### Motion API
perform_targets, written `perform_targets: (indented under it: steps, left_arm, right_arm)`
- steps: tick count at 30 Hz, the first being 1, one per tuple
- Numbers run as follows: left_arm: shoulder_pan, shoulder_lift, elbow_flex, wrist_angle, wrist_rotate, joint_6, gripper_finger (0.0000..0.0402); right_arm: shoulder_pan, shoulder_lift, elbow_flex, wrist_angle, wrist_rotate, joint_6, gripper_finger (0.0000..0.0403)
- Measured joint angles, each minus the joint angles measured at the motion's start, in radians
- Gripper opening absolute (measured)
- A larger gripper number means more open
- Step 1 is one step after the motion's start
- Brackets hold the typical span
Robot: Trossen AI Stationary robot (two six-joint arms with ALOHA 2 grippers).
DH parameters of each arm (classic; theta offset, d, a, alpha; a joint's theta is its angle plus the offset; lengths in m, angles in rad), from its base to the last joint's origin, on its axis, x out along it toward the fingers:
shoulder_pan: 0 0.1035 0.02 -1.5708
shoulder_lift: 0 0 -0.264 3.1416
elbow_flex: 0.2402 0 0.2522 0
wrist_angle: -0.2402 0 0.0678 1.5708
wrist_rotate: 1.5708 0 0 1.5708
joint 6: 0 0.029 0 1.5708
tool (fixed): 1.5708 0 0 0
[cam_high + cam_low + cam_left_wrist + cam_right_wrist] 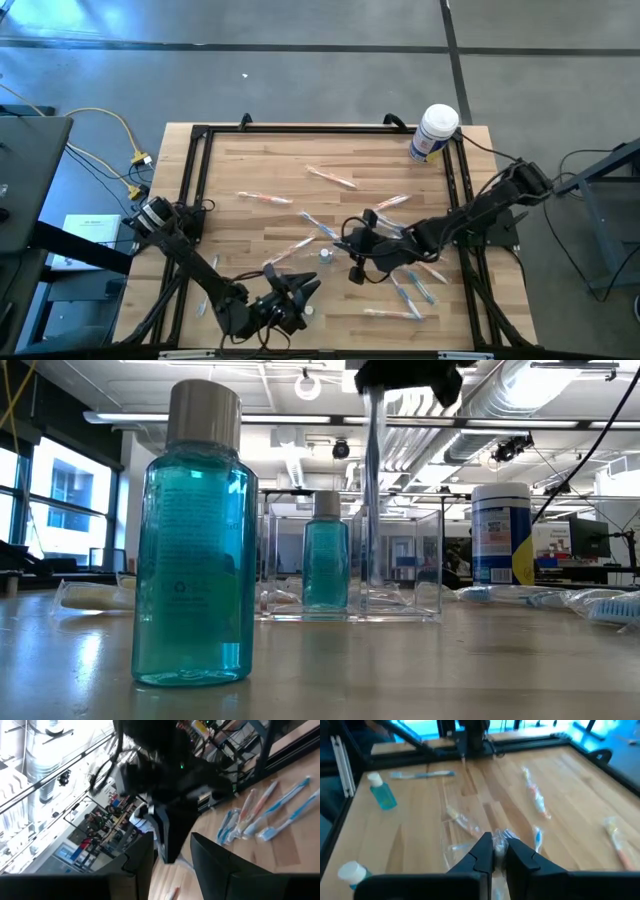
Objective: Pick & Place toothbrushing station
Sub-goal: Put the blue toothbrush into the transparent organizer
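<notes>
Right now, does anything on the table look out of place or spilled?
Nothing spilled. Wrapped toothbrushes lie scattered at all angles across the table, outside the clear holder; both teal bottles stand upright.

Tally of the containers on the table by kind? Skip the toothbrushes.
teal bottles: 2
white tub: 1
clear holder: 1
Total: 4
</notes>
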Motion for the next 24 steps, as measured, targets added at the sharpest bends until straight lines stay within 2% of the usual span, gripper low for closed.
perform_targets:
  steps: [7, 17, 21, 24]
  left_arm:
    - [-0.014, 0.000, 0.000, 0.000, 0.000, -0.002, 0.0124]
    - [-0.010, 0.000, 0.000, 0.000, 0.000, -0.005, 0.0124]
    - [-0.016, 0.000, 0.000, 0.000, 0.000, -0.006, 0.0124]
    - [-0.016, 0.000, 0.000, -0.001, 0.006, -0.045, 0.0124]
  right_arm:
    - [-0.034, 0.034, 0.000, -0.015, -0.037, 0.023, 0.0074]
    - [-0.051, 0.028, 0.000, -0.020, -0.043, 0.013, 0.0191]
    - [-0.052, 0.006, 0.000, -0.015, -0.043, -0.054, 0.0225]
    - [-0.044, -0.017, 0.000, -0.017, -0.046, -0.092, 0.0236]
